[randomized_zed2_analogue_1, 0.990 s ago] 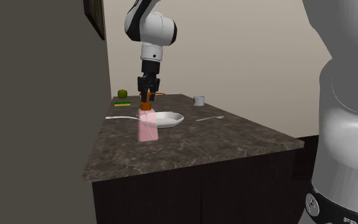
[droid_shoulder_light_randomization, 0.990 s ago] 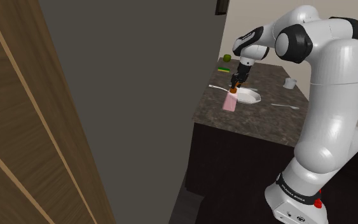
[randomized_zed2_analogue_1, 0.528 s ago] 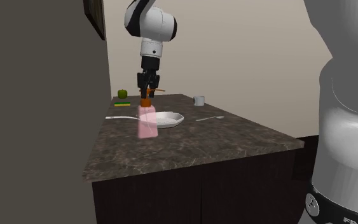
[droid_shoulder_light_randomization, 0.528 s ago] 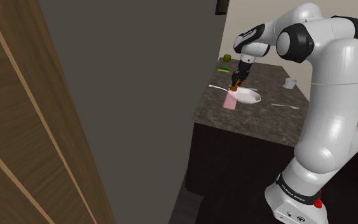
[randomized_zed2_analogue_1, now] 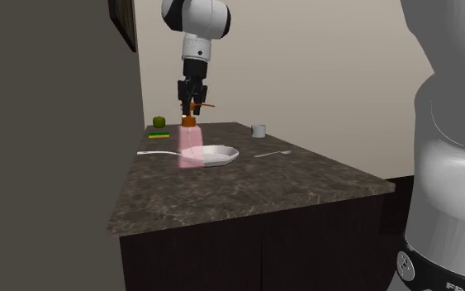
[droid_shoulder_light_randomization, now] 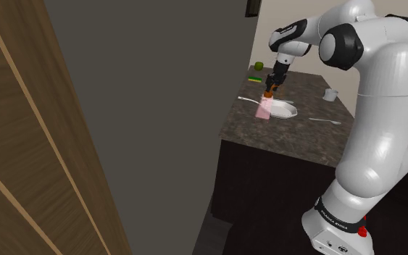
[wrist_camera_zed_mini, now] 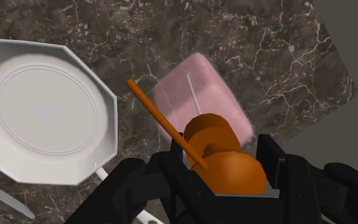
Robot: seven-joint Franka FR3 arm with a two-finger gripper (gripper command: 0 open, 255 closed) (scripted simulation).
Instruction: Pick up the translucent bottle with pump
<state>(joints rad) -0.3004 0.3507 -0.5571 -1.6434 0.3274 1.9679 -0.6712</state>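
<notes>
Between the black fingers of the gripper (wrist_camera_zed_mini: pixel 220 162) the orange pump head (wrist_camera_zed_mini: pixel 234 175) was pinched. The pink translucent bottle (wrist_camera_zed_mini: pixel 199 102) was hung beneath it, seemingly clear of the dark marbled countertop (randomized_zed2_analogue_1: pixel 247 186), just beside a white plate (wrist_camera_zed_mini: pixel 107 108). It was judged light, smooth and apt to swing, so the stiff neck was thought the surer hold. A white cup (randomized_zed2_analogue_1: pixel 258 130) was seen by the far edge, before a beige wall (randomized_zed2_analogue_1: pixel 329 74).

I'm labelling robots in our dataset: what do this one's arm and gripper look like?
The arm is glossy white with rounded, bulky links and dark joints. A black band with small white lettering rings its base, beside a red spot. The gripper is all black, with two fingers.
</notes>
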